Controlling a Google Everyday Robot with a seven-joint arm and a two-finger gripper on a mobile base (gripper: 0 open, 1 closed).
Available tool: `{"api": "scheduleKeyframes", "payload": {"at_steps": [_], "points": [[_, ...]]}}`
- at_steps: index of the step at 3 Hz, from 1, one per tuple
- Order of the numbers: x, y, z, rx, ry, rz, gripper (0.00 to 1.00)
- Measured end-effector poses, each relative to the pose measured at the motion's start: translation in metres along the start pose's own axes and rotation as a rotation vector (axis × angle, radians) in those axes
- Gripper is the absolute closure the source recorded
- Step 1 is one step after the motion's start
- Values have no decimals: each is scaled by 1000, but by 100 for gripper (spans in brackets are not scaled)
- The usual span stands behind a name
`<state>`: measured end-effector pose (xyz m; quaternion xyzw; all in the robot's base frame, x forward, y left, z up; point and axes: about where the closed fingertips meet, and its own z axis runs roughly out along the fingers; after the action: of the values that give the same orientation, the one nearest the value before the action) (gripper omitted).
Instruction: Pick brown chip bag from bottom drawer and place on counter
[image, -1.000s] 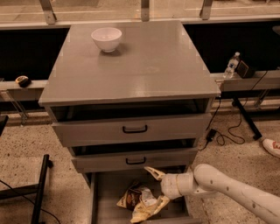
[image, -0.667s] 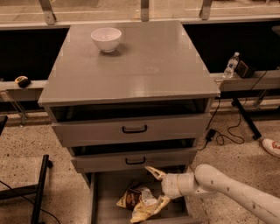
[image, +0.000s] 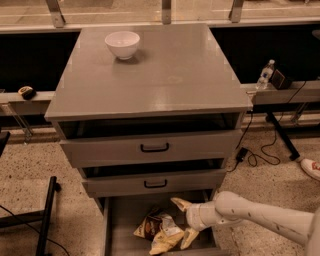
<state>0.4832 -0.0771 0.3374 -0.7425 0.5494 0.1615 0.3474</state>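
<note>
The brown chip bag lies crumpled on the floor of the open bottom drawer, near its middle. My gripper comes in from the right on a white arm and is inside the drawer, just right of the bag. Its two pale fingers are spread wide apart, one toward the drawer's back and one toward its front, with the bag's right edge between or just beside them. The counter is the grey cabinet top above.
A white bowl stands at the counter's back left. Two drawer fronts with black handles sit above the open drawer. A water bottle and cables are at the right. A black stand leg is at the left.
</note>
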Motion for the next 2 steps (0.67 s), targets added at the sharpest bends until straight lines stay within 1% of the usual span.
{"api": "scheduleKeyframes", "payload": {"at_steps": [1,2], "points": [[26,7,21,-1,9,-8,0],[39,11,55,-70,-103,-122,0]]}}
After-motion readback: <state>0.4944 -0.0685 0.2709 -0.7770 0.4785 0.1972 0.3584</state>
